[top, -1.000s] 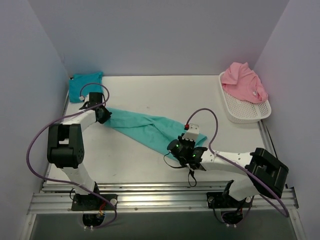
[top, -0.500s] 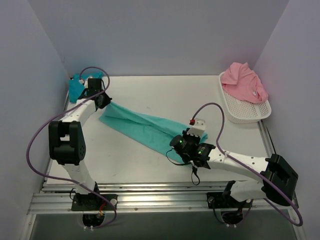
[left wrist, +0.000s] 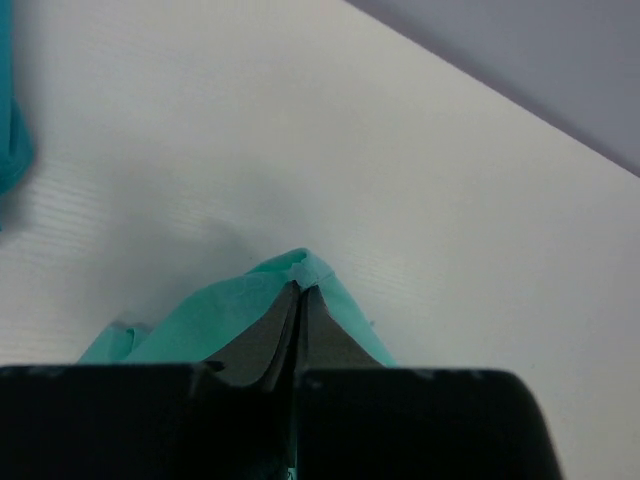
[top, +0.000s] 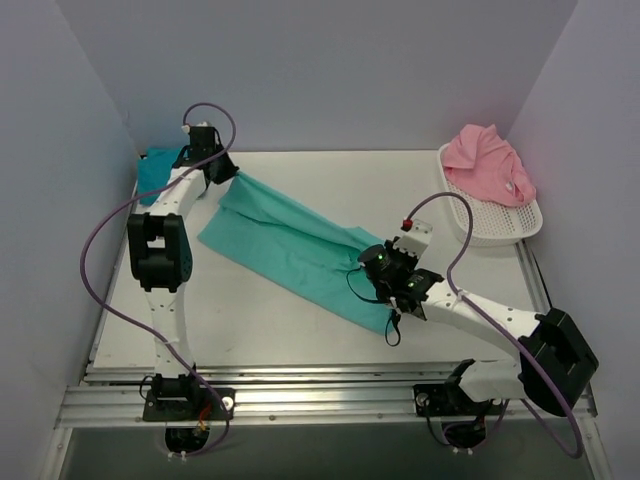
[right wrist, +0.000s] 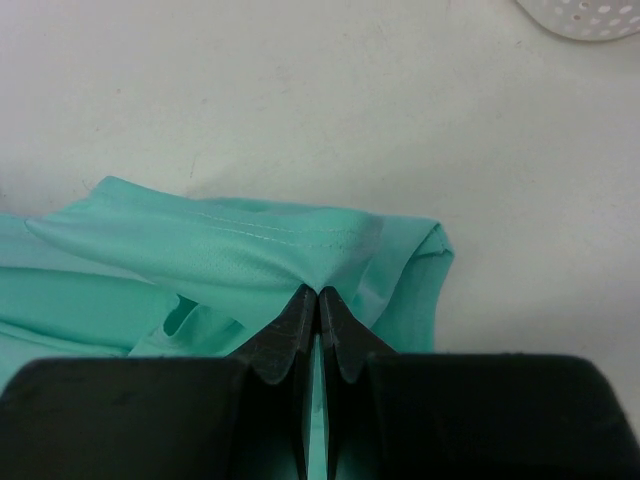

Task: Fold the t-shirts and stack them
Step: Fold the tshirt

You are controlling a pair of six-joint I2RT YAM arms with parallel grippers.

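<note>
Across worktop (top: 260, 320), sea-green t-shirt (top: 290, 245) lies stretched diagonally, far left to near right. Left pincer (left wrist: 300, 292) clamped on far corner; right pincer (right wrist: 318, 297) clamped on hemmed edge. Step: spreading before fold. Next move likely calls for laying cloth flat, evenly tensioned.

under me: white table (top: 330, 185) | ahead and both sides: plain pale lilac walls (top: 320, 70) | behind me: metal rails (top: 320, 400) | light: even
</note>
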